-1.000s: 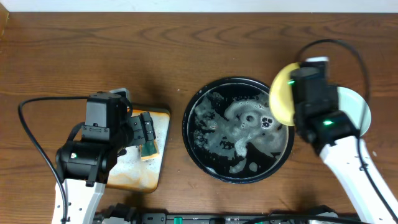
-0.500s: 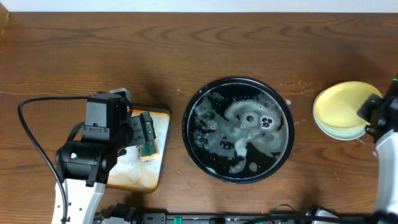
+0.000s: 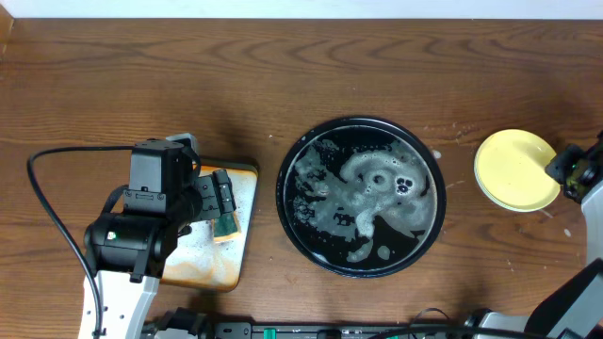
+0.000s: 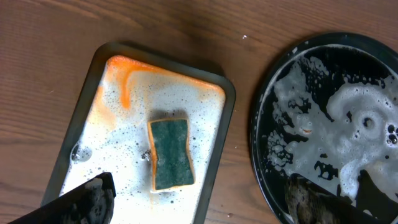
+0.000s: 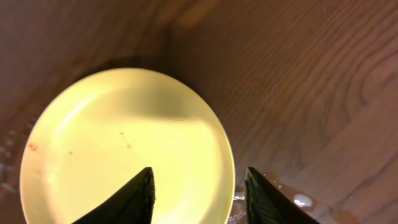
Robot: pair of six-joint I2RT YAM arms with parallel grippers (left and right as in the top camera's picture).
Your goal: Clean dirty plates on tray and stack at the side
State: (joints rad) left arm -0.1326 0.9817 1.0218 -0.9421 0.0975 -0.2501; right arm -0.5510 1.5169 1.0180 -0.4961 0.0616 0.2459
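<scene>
Overhead view: the black tray [image 3: 283, 193] stands in the middle of the table, covered with foam, and no plate is on it. At 3 o'clock from it, apart from its rim, lies the yellow plate [image 3: 513, 169]. Another plate lies under it. The right gripper [image 3: 558, 169] is just at 3 o'clock of this plate. At 9 o'clock of the tray, the left gripper [image 3: 215, 200] hangs over the rectangular tray [image 3: 212, 268].

Left wrist view: its fingers are spread wide and hold nothing. The sponge [image 4: 171, 154] lies below them in soapy water.

Right wrist view: the two fingers [image 5: 143, 196] stand apart, with the plate's near rim between them, and they pinch nothing. Small red specks [image 5: 31, 147] are on the plate, and water drops [image 5: 300, 200] are on the wood at 5 o'clock.

What could go wrong, I think: a finger may catch the rim when the arm retreats and drag the wet plate sideways. The specks may also mean that the plate is not fully clean.

One second ago the right gripper held this plate tilted over the tray's 3 o'clock rim, with a pale plate lying at the side. Now the plate is set down there and the arm has drawn back to the table's right edge.
</scene>
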